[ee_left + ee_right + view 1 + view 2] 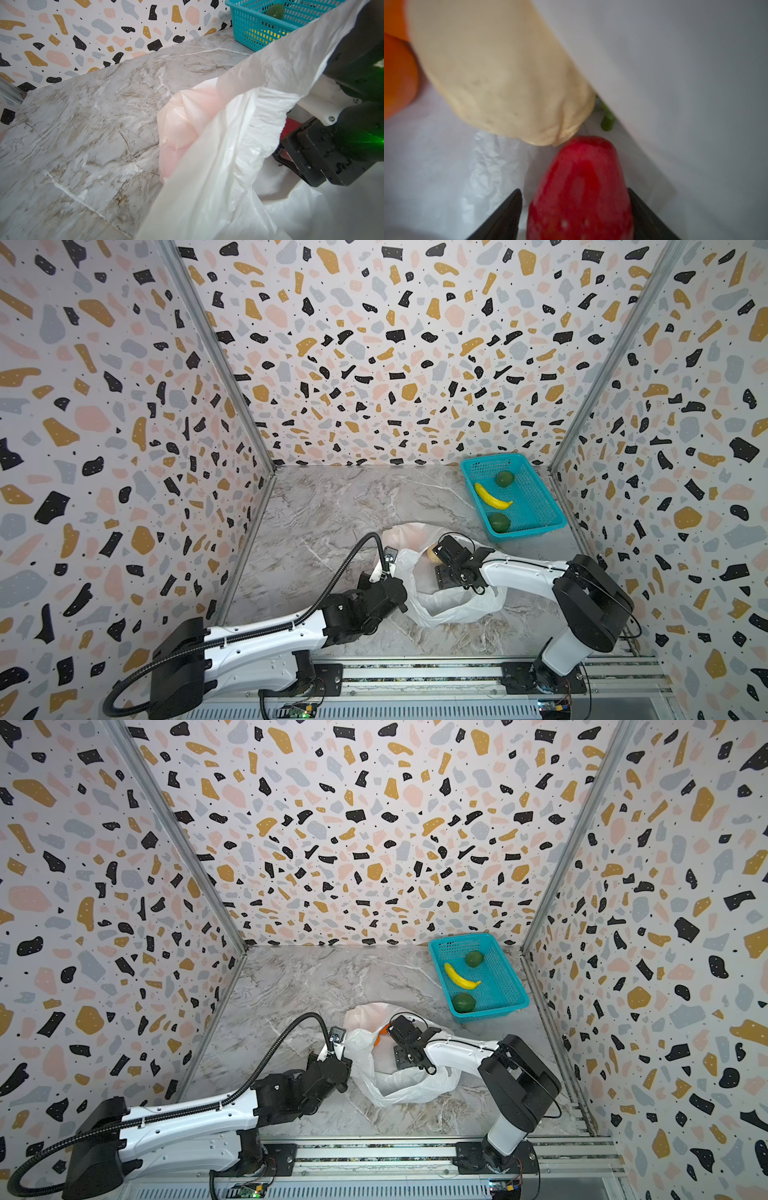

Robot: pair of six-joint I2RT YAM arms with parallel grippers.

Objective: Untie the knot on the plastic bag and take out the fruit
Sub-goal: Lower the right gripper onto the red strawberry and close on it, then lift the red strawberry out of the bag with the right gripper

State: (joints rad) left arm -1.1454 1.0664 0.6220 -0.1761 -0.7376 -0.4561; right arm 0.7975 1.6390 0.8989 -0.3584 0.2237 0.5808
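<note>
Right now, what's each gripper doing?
Left gripper: closed on the plastic bag.
Right gripper: open around the red fruit, not yet clamped.

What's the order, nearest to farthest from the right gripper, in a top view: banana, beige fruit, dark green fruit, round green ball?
1. beige fruit, inside the plastic bag, right beside the right gripper
2. dark green fruit, near corner of the basket
3. banana, middle of the basket
4. round green ball, far end of the basket
</note>
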